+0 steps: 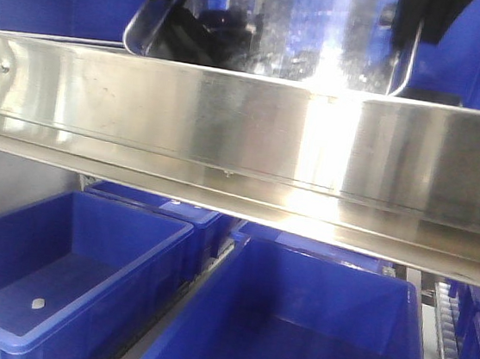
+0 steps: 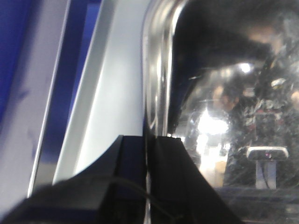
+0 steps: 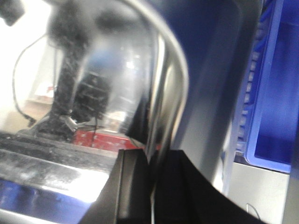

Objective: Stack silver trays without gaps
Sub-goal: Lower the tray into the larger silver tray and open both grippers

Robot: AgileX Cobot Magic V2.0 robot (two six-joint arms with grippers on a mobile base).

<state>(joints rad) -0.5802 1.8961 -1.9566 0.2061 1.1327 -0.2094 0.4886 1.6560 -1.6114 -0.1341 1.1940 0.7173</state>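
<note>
The silver tray [image 1: 283, 28] hangs tilted just above and behind the steel shelf rail [image 1: 230, 118], its hollow inner side facing the front camera. The left pincer [image 2: 149, 140] is closed down to a thin slit on the rolled rim [image 2: 156, 70] at one short end. The right pincer [image 3: 152, 156] grips the opposite end's rim the same way. The blue bins [image 1: 64, 281] sit below the rail, well apart from the tray.

The tray looks stiff, thin-walled and fairly light, so it should not sag between two end grips. Its polished steel is likely slippery, and a pinch on the narrow rim could let it swing or slide. The flat rim at mid-end seems the safest hold. No second tray shows above the rail, so I cannot tell where it will nest.
</note>
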